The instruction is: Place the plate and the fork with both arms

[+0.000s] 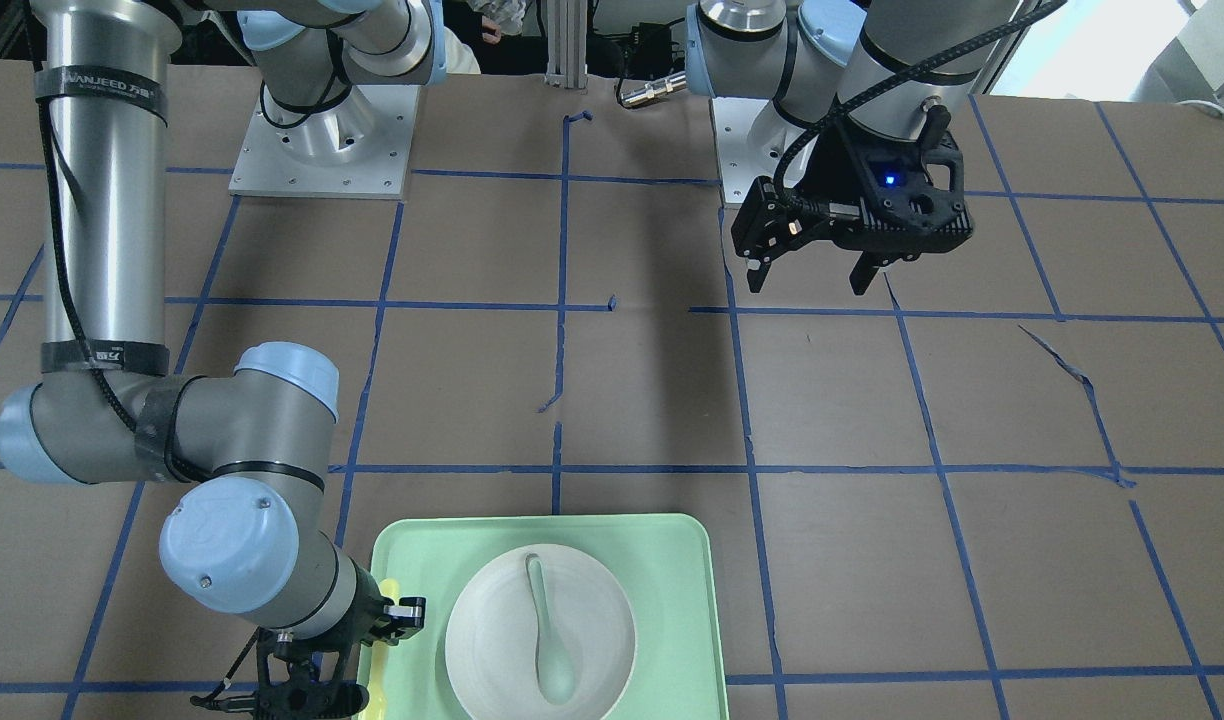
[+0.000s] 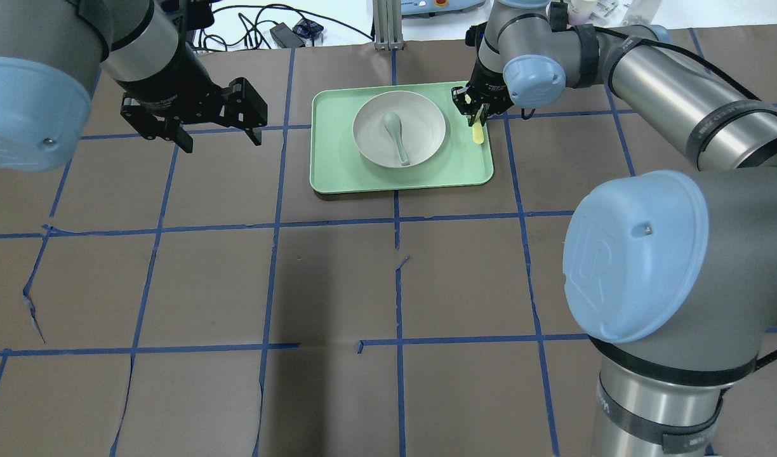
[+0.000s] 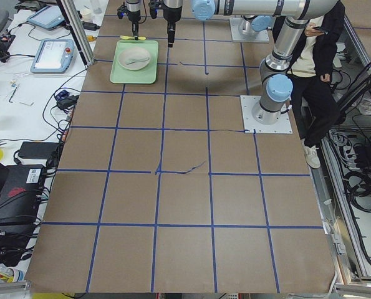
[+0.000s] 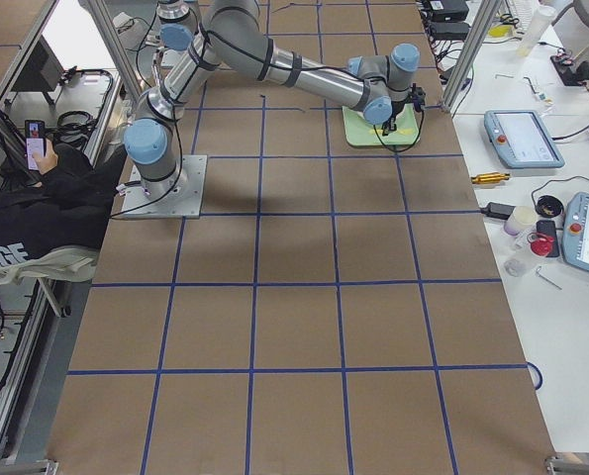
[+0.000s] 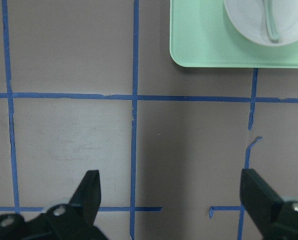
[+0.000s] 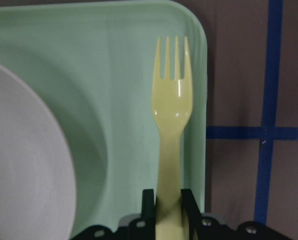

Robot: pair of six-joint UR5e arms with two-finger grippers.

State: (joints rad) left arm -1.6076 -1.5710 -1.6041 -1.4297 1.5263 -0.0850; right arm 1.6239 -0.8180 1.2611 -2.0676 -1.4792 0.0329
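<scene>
The off-white plate (image 2: 371, 127) sits in the mint-green tray (image 2: 338, 171) with a grey-green spoon (image 2: 398, 136) lying in it. My right gripper (image 2: 476, 114) is shut on the handle of the pale-yellow fork (image 2: 477, 132) at the tray's right edge. In the right wrist view the fork (image 6: 171, 115) runs along the tray's rim (image 6: 113, 75), tines pointing away, beside the plate (image 6: 23, 165). My left gripper (image 2: 221, 142) is open and empty above the table, left of the tray. In the left wrist view its fingertips (image 5: 91, 182) frame bare table.
The table is brown paper with a blue tape grid. The tray (image 1: 672, 560) lies at the table's far edge from the robot. Arm bases (image 1: 322, 150) stand at the robot's side. Cables and devices lie beyond the table edge (image 2: 287, 32).
</scene>
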